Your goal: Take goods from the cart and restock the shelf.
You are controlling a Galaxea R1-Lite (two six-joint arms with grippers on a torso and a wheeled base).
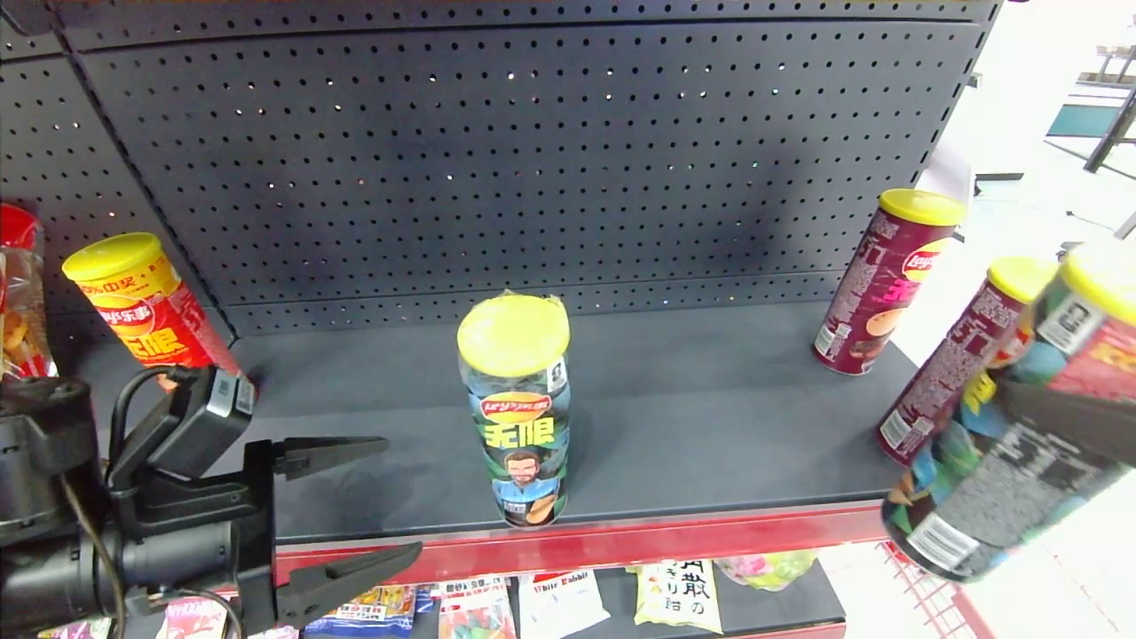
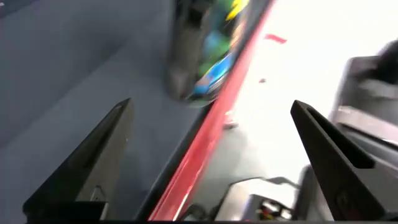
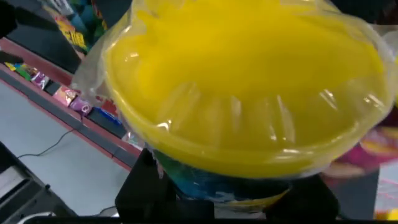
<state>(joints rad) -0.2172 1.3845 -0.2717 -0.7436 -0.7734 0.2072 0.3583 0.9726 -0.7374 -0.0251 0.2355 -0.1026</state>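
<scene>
Five cylindrical crisp cans with yellow plastic lids showed about one dark grey metal shelf [image 1: 710, 426]. Its deck was smooth and matt, its pegboard back [image 1: 532, 160] pierced by rows of small holes and its front edge [image 1: 621, 537] a glossy red strip. Past its right end lay a pale floor [image 1: 1021, 115]. The left gripper [image 1: 402, 495] hung before the shelf's left front corner, its black wedge fingers [image 2: 93, 162] spread wide with nothing between them. The right gripper [image 1: 1056, 424] was clamped round the held can [image 1: 1003, 461] just off the right front corner, its long axis tilted, lid up and to the right, base down toward the red edge. A green can [image 1: 515, 408] stood upright at the middle of the front edge. Two maroon cans [image 1: 887, 284] stood along the right end, and a red can [image 1: 146, 306] at the left back corner. Snack packets [image 1: 674, 595] lay on the lower shelf.
</scene>
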